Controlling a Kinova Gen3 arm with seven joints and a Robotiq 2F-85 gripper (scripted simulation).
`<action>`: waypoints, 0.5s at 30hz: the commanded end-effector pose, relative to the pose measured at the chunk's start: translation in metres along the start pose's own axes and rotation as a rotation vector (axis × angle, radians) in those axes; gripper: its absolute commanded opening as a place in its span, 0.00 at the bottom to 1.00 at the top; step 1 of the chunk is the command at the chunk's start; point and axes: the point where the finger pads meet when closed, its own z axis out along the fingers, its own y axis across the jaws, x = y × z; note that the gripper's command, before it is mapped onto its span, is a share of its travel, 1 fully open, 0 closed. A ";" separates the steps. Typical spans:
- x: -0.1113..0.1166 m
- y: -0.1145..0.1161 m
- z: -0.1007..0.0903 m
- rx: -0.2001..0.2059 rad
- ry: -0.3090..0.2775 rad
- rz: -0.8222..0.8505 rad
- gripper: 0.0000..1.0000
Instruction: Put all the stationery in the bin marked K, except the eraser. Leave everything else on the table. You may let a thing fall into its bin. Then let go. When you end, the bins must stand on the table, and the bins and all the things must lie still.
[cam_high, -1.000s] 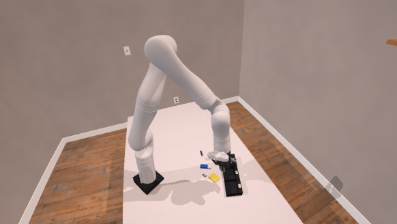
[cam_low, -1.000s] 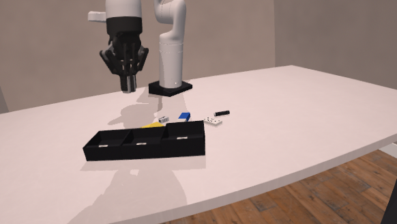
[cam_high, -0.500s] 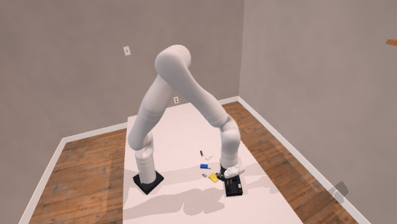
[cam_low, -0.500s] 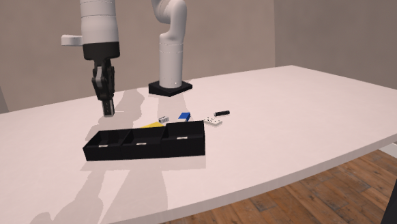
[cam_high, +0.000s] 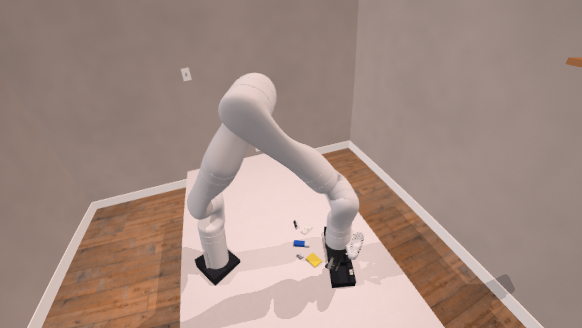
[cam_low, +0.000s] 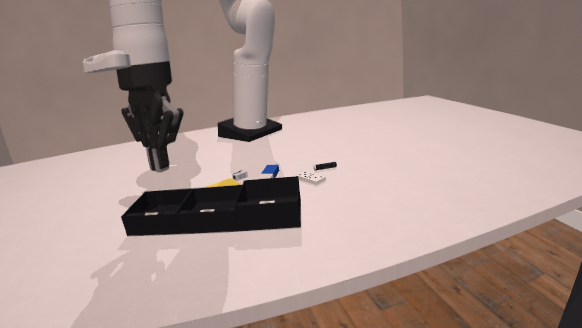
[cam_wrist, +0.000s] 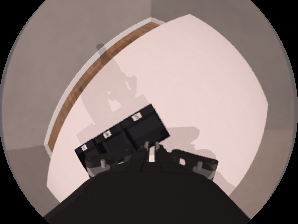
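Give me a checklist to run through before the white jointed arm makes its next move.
1. Black two-fingered gripper has nothing visible between its fingers: ok.
2. Three joined black bins stand on the pale table: ok.
3. K readable on a bin's label: cannot tell.
4. Flat yellow square, probably sticky notes, binned: not ok, on the table.
5. Gripper raised off the table: ok.

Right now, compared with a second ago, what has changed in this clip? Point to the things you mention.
In the exterior view, the tool (cam_high: 330, 266) (cam_low: 158, 169) (cam_wrist: 152, 146) moved left and down; in the top view, towards the near end of the bins (cam_high: 341, 278) (cam_low: 210, 225) (cam_wrist: 150, 125). It also turned over the last half second. Nothing was visibly taken or let go. The bins, yellow pad (cam_high: 314, 260) (cam_low: 223, 184) and blue thing (cam_high: 299, 243) (cam_low: 270, 169) stayed put.
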 end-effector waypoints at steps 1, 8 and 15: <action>0.003 0.010 0.002 0.021 -0.019 -0.154 0.09; 0.003 0.010 0.002 0.040 -0.028 -0.532 0.09; 0.003 0.010 0.002 0.042 -0.029 -0.539 0.09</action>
